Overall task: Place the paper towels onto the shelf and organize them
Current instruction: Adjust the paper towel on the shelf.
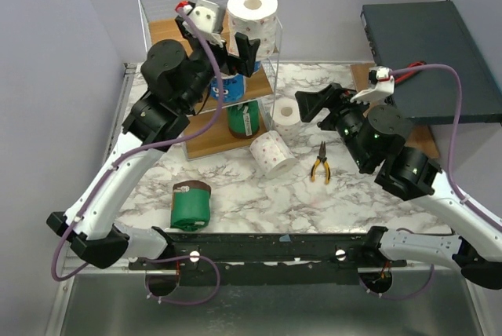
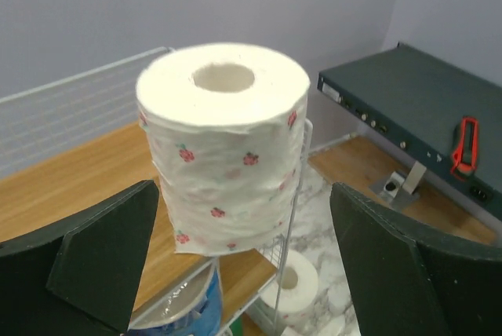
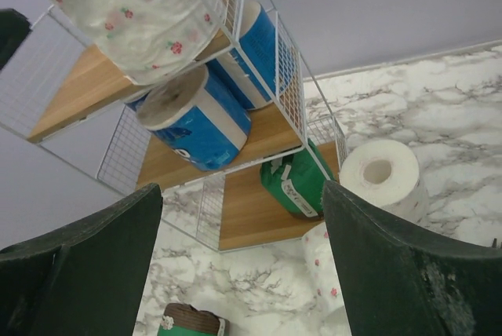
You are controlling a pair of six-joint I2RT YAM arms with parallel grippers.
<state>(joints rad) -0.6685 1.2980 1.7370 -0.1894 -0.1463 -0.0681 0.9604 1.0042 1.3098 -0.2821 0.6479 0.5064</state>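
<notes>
**Left pincer (image 2: 245, 195) spread around speckled roll (image 2: 227, 147) on top of shelf (image 1: 162, 31)**

Left pincer stands wide, one finger on each side of the speckled roll. A clear gap shows on the right side, the left finger is close to the paper, and nothing is pinched. The roll stands on end at the right edge of the shelf's top board, hollow core pointing up, with small pink-red flowers printed on it.

The right pincer (image 1: 314, 107) is also spread and empty. It sits to the right of the shelf, facing it.

Two blue rolls (image 3: 196, 124) sit side by side on the shelf's middle board and appear to stand on end. A green roll (image 3: 294, 183) on the lowest board carries a white label, its print too small to read.

Just right of the shelf, a white roll (image 1: 286, 111) stands upright on the table (image 1: 251, 195), core up, between the shelf and the right pincer. In front of the shelf's right corner, a second speckled roll (image 1: 271, 153) lies on its side, long axis slanting across the table. Further in front of the shelf, a second green roll (image 1: 191, 204) lies on its side, a brown end toward the shelf. Yellow-handled pliers (image 1: 320, 165) lie to the right of the lying speckled roll. A dark box (image 1: 431, 53) sits well to the right of the shelf.
</notes>
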